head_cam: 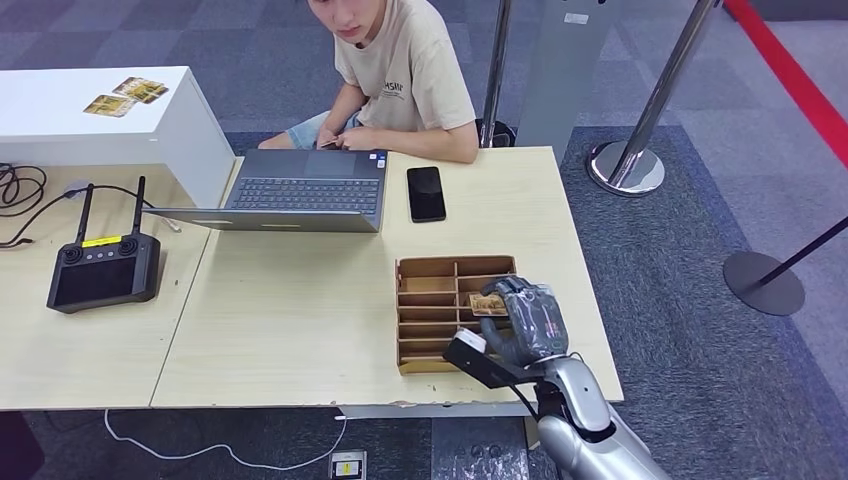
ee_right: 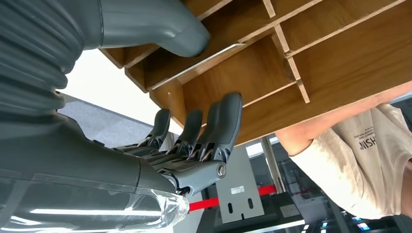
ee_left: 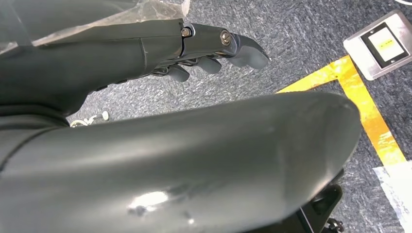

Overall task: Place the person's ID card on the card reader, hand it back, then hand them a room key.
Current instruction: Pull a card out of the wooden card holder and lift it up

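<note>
The right hand (head_cam: 528, 318) hangs over the near right part of the wooden tray (head_cam: 424, 312), its fingers (ee_right: 224, 127) spread and pointing into the compartments, the thumb (ee_right: 160, 29) apart from them. It holds nothing, as far as the wrist view shows. This looks like the reach for a room key. To do it well, I judge the hand should come down straight over one compartment and pinch the card by its free edge between thumb and finger. The thin dividers stand close together, so a broad sweep would likely catch on them or shove the light tray across the table (head_cam: 300, 320).

A patterned key card (head_cam: 489, 303) lies in a right-hand compartment, just beside the hand on its left, between thumb and fingers, and partly hidden by it; whether the fingers touch it I cannot tell.

The left hand (ee_left: 209, 48) hangs low over carpet, fingers open and holding nothing.

Beyond the tray, well apart from the hand, a dark phone-like slab (head_cam: 426, 193) lies flat, perhaps the reader. Past it sits the person (head_cam: 405, 75), forearm on the table's far edge. No ID card is plainly visible.
</note>
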`<state>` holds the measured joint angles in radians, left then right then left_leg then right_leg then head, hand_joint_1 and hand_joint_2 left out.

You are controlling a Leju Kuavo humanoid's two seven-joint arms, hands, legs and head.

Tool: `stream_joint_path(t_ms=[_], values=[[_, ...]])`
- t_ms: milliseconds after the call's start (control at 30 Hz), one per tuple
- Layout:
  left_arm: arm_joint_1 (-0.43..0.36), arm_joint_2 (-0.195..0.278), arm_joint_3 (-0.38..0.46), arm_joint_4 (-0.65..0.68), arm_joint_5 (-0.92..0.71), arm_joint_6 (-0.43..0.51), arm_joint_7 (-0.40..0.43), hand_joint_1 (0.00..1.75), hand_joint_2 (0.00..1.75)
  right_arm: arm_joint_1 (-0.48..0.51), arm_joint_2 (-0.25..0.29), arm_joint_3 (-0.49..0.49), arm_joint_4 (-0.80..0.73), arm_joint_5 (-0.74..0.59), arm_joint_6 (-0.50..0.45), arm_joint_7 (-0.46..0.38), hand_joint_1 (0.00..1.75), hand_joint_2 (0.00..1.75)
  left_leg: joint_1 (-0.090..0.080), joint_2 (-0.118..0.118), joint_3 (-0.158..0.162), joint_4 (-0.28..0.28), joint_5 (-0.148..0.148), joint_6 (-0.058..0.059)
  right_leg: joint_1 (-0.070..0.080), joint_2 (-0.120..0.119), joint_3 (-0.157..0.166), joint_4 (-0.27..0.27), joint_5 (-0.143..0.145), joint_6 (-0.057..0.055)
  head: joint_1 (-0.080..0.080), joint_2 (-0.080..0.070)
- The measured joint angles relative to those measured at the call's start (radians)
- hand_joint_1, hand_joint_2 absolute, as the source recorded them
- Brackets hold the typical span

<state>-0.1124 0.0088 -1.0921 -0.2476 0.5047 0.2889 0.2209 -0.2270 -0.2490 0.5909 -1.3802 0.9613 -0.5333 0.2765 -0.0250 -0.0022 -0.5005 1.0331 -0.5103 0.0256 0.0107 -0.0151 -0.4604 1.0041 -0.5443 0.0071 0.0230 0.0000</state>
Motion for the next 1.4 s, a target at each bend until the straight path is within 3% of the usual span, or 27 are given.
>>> stream_joint_path(t_ms=[833, 900, 1000, 1033, 1400], values=[[0.000, -0.002, 0.000, 0.000, 0.001, -0.005, -0.001, 0.00, 0.00, -0.018, 0.009, 0.001, 0.037, 0.005, 0.001, -0.001, 0.75, 1.75, 0.000, 0.000, 0.002, 0.000, 0.000, 0.000, 0.000, 0.000, 0.002, 0.000, 0.000, 0.000, 0.000, 0.000], [0.000, -0.003, -0.001, 0.000, 0.001, -0.005, -0.001, 0.00, 0.00, -0.020, 0.009, 0.002, 0.041, 0.008, 0.002, -0.002, 0.93, 1.75, 0.000, 0.000, 0.002, 0.000, 0.000, 0.000, 0.000, 0.000, 0.002, 0.000, 0.000, 0.000, 0.000, 0.000], [0.000, -0.004, -0.001, 0.000, 0.001, -0.005, -0.001, 0.00, 0.00, -0.024, 0.009, 0.003, 0.046, 0.015, 0.005, -0.002, 1.61, 1.75, 0.000, 0.000, 0.002, 0.000, 0.000, 0.000, 0.000, 0.000, 0.002, 0.000, 0.000, 0.000, 0.000, 0.000], [0.000, -0.005, -0.001, 0.000, 0.001, -0.005, -0.001, 0.00, 0.00, -0.025, 0.009, 0.003, 0.047, 0.017, 0.005, -0.002, 1.72, 1.75, 0.000, 0.000, 0.002, 0.000, 0.000, 0.000, 0.000, 0.000, 0.002, 0.000, 0.000, 0.000, 0.000, 0.000], [0.000, -0.006, -0.001, 0.000, 0.003, -0.005, -0.007, 0.00, 0.00, -0.037, 0.010, 0.007, 0.055, 0.036, -0.002, -0.001, 1.75, 1.75, 0.000, 0.000, 0.002, 0.000, 0.000, 0.000, 0.000, 0.000, 0.002, 0.000, 0.000, 0.000, 0.000, 0.000]])
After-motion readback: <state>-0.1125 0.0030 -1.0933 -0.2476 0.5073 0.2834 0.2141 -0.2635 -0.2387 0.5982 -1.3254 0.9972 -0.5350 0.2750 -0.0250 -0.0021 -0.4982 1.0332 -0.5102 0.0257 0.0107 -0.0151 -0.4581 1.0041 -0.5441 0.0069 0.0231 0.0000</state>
